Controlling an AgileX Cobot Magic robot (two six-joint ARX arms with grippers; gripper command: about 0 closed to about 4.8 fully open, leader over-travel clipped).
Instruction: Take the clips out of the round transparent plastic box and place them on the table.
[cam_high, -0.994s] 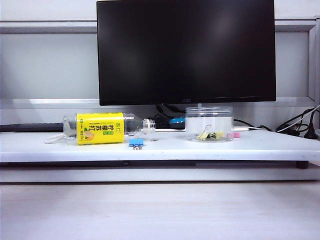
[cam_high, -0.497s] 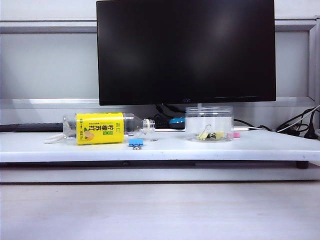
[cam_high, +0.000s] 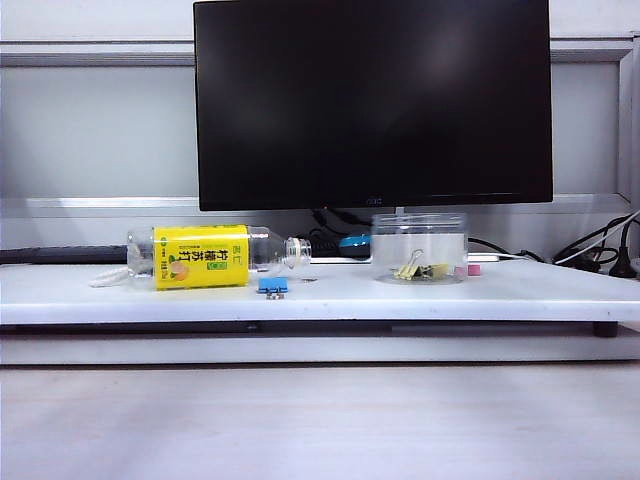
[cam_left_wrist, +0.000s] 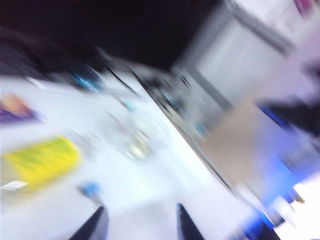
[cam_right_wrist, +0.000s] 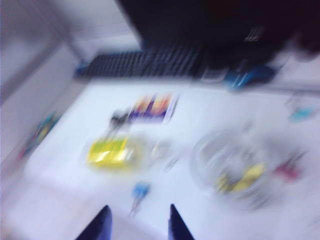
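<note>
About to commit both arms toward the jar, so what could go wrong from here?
1. Both wrist views are badly blurred, so aiming now is guesswork.
2. The tiny pale-yellow clips lie at the bottom of the round transparent plastic box; the open left end effector or right end effector may push the light box instead.
3. The clear bottle with a yellow label lies on its side and could roll if bumped.

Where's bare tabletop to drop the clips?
Free: table right of the round transparent plastic box, and the front strip left of the blue binder clip. Crowded: between bottle and box. Left gripper and right gripper are open, high above.
</note>
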